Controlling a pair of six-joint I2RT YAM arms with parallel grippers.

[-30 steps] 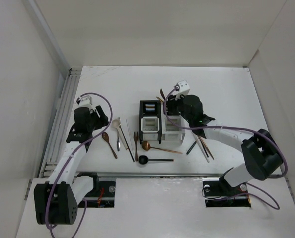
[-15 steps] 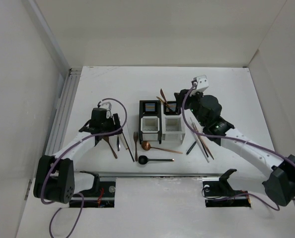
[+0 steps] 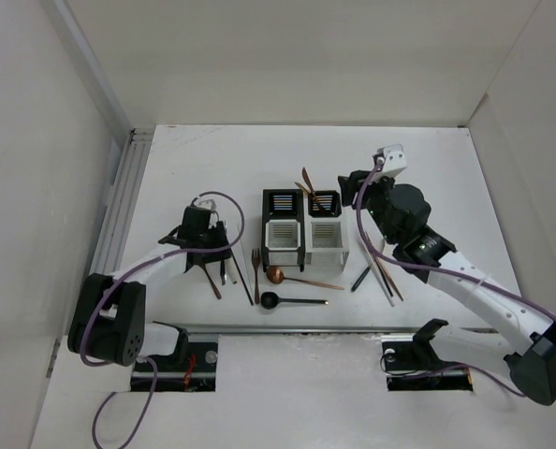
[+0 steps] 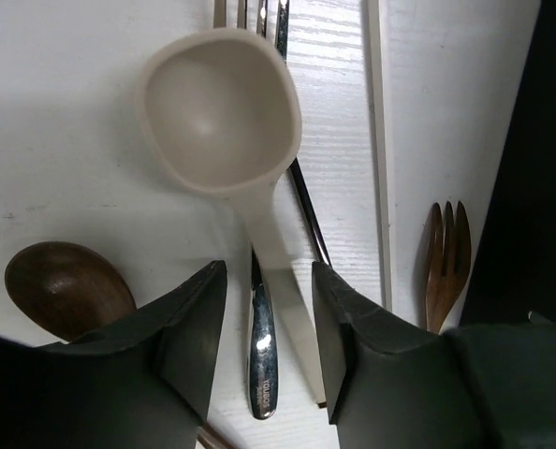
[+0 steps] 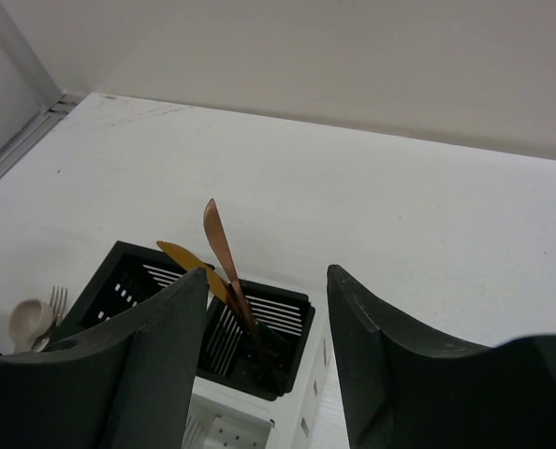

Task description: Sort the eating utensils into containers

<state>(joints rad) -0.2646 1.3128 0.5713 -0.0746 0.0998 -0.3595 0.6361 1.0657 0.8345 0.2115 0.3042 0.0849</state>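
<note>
no text, label, brand, number or sign readable in any view, dark mark on the silver handle point(image 4: 262, 379), lower centre of the left wrist view, too blurred to read

My left arm point(image 3: 147, 269), a slim white-and-black jointed limb, reached from its base at the near edge forward and inward, folded low over the table. Its wrist was turned so that my black two-finger left gripper point(image 3: 206, 251) point(image 4: 267, 313) pointed straight down. The jaws stood apart, the dark fingers point(image 4: 186, 327) parallel with a plain gap between them. My right arm point(image 3: 479, 288), built the same, stretched in a long diagonal toward the middle, wrist raised. My black right gripper point(image 3: 353, 185) point(image 5: 266, 281) was held high, angled forward rather than straight down, jaws spread wide.
</note>
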